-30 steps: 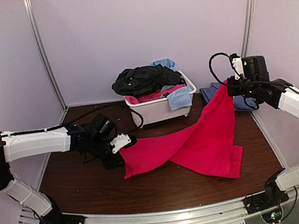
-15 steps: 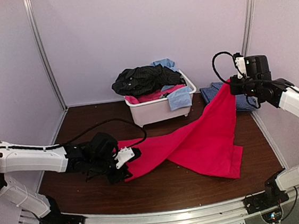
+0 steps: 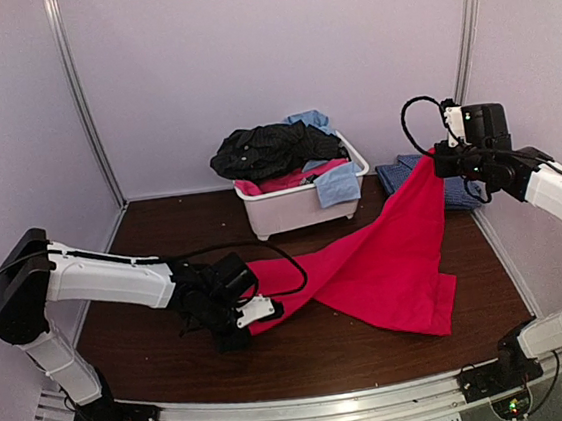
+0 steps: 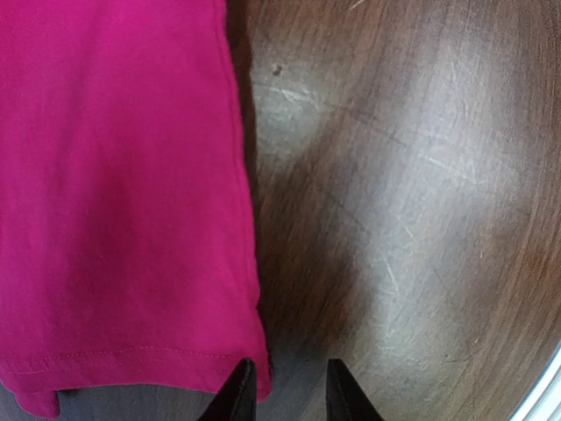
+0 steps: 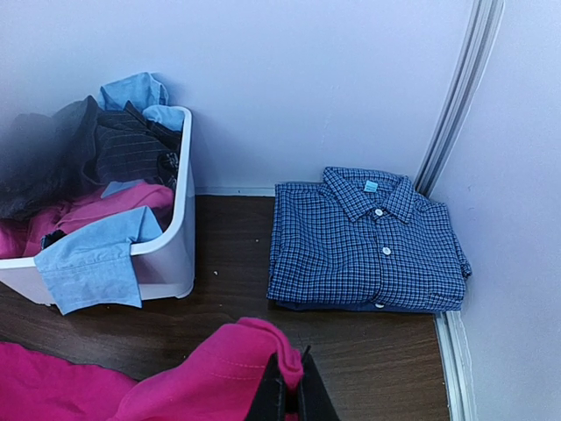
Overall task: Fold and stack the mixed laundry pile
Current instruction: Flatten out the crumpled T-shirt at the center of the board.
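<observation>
Brown table [image 3: 175, 352]: one shirt [image 5: 364, 237] folded right of tub [image 5: 180, 237], tub heaped; right gripper [image 5: 289, 395] clamps pink cloth [image 3: 388, 270], left gripper [image 4: 289, 390] gapes empty.

Pink-red garment [image 4: 114, 193] cut off top, left in left wrist view; black pinstriped garment [image 5: 79, 153] blurred in right wrist view.

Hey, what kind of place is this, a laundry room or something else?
Most likely a robot test booth, not a home: two white robot arms on a metal rail, plain pale walls with metal corner posts, and a white plastic tub of clothes on a dark wooden table.
</observation>
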Controlling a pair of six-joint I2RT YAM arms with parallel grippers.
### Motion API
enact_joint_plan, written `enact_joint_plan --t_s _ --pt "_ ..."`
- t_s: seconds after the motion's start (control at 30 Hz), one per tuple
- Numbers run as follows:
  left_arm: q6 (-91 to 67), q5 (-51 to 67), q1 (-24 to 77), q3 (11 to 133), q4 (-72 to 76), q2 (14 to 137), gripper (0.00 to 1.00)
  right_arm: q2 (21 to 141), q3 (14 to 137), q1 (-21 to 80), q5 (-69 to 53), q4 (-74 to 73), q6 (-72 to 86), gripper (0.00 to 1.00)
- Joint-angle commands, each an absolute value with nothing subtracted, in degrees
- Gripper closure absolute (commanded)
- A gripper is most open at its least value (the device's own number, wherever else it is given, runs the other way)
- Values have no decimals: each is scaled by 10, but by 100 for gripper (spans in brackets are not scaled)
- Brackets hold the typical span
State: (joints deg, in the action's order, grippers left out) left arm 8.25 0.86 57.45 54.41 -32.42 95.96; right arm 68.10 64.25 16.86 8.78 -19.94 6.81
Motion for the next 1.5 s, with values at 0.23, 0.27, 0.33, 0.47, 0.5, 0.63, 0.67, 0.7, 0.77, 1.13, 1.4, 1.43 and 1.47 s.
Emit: enact_joint_plan --t_s 0.23,0.27,0.33,0.47,0.5,0.63,0.67,0.7,0.77,1.13,1.4,1.43,1.47 --pt "117 -24 574 549 -342 976 68 675 657 159 79 -186 71 100" --pt "119 -22 574 547 -335 978 68 674 656 159 77 -186 71 100" --pt "123 -15 574 545 -322 981 69 673 656 160 72 -188 71 100" --pt "128 -13 573 536 -288 978 89 663 655 159 59 -192 71 100" --pt "125 -22 571 533 -283 975 95 659 655 159 57 -194 72 100" --pt "92 -96 549 545 -281 928 100 642 666 159 39 -199 74 100" --pt "80 -115 535 555 -285 906 100 638 672 159 34 -200 75 100" --pt "63 -141 516 569 -289 880 100 637 682 159 27 -201 76 100" --pt "45 -192 488 602 -293 820 100 636 706 159 18 -207 75 100" --pt "58 -290 357 972 -336 748 100 680 946 159 -14 -215 57 100" --pt "99 -309 349 1124 -344 791 100 708 1048 159 -4 -210 23 100" --pt "102 -306 349 1132 -345 791 100 705 1053 160 -3 -207 22 100" --pt "105 -297 349 1137 -344 787 100 701 1061 160 -3 -205 23 100"
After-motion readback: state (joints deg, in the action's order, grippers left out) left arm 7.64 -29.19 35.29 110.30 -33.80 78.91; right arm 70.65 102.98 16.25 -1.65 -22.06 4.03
